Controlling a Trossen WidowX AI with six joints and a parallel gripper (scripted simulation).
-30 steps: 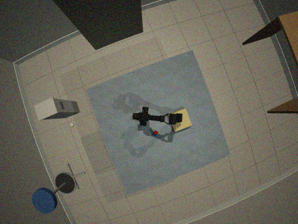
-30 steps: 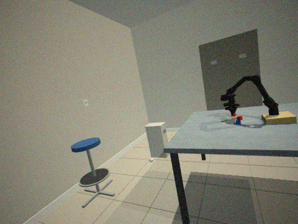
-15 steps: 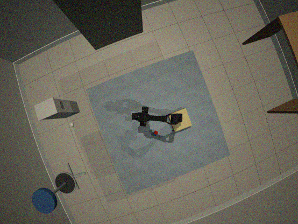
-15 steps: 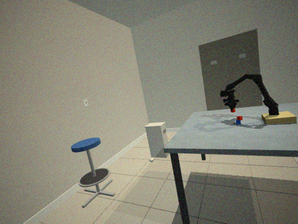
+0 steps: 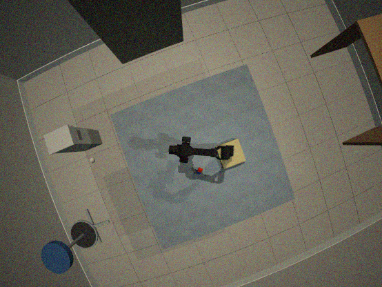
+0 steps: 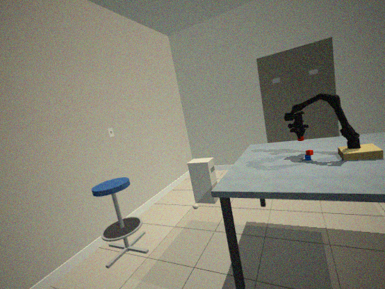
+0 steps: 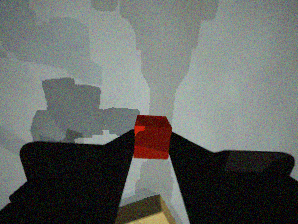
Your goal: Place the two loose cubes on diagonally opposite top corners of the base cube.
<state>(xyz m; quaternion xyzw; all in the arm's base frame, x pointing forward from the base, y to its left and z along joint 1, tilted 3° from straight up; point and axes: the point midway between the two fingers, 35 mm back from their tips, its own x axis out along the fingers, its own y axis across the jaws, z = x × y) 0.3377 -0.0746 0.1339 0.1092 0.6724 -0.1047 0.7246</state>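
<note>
My gripper is shut on a red cube, held in the air well above the table. In the top view the arm hides the fingertips and this cube. The blue base cube stands on the table, lower and nearer to the arm's base than the held cube. The other red cube rests on top of the blue cube, looks level and is shifted toward one side. Its exact corner is too small to tell. Neither the blue cube nor this red cube shows in the wrist view.
The arm stands on a yellow block on the blue-grey table. Arm shadows fall across the table and around the base cube. A blue stool and a white cabinet stand off the table.
</note>
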